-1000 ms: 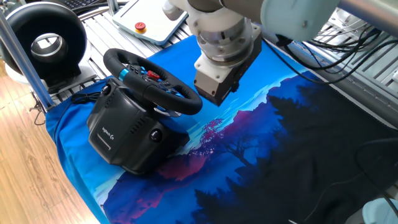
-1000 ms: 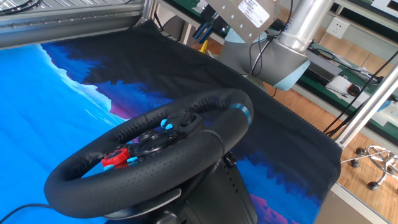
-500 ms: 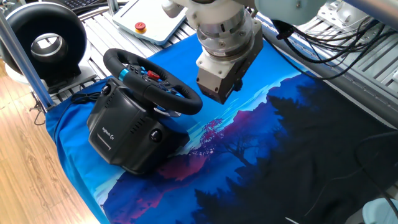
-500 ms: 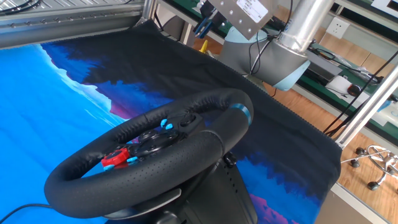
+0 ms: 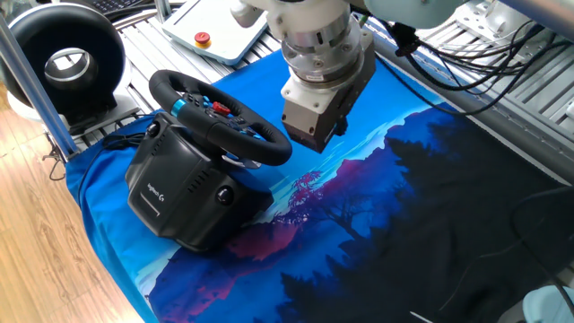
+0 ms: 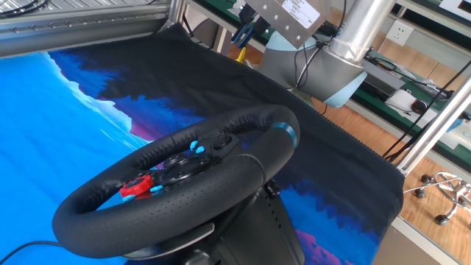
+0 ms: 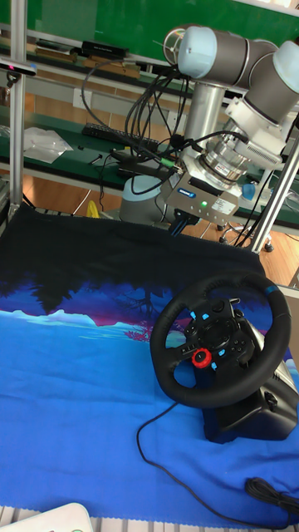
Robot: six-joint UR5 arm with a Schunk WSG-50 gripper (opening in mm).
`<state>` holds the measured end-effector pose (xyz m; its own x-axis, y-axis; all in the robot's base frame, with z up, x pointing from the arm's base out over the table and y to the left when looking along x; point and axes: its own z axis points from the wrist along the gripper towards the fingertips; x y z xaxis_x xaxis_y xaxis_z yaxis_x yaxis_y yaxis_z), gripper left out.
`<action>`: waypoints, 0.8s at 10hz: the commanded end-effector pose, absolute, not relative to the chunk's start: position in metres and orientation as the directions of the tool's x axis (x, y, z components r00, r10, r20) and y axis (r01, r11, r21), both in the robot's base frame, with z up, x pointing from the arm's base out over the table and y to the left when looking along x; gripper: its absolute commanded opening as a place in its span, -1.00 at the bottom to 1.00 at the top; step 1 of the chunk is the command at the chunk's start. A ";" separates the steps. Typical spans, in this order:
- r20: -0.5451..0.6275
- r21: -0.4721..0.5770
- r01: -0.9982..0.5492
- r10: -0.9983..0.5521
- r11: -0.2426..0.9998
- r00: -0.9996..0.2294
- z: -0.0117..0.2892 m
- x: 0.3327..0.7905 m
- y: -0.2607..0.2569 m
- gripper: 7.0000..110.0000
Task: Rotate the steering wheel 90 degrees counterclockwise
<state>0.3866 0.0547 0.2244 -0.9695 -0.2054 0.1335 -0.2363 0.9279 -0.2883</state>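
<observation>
Black perforated leather fills the near part of my close fixed camera: the steering wheel sits tilted on its bulky black base, rim unbroken and with nothing touching it. On the hub I see a red button nearest me and small blue ones just beyond it. The blue stripe mark lies on the far right of the rim in that camera; in the tall fixed view the same stripe sits at the wheel's upper right, and in the opposite fixed view it shows at the rim's left, above the logoed base. A thin black cable trails from the base across the blue cloth, whose print turns to dark mountain shapes farther back.

Beyond the wheel, the gripper hangs in the air, clear of the rim and just to its right in the opposite fixed view. I can see its grey housing and the wrist above it, and in the tall fixed view the dark blue fingers show below the housing, close together.

Farther off, past the cloth's edge, a black ring-shaped device with a white centre stands on the metal frame, and a white pendant with a red button lies near it.
</observation>
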 end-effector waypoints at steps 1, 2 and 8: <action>0.103 -0.172 -0.286 -0.271 0.943 -0.957 0.217 0.391 0.084 -1.00; 0.061 -0.124 -0.321 -0.316 0.939 -0.947 0.215 0.399 0.098 -1.00; 0.187 -0.033 -0.418 -0.405 0.908 -0.895 0.217 0.364 0.106 -1.00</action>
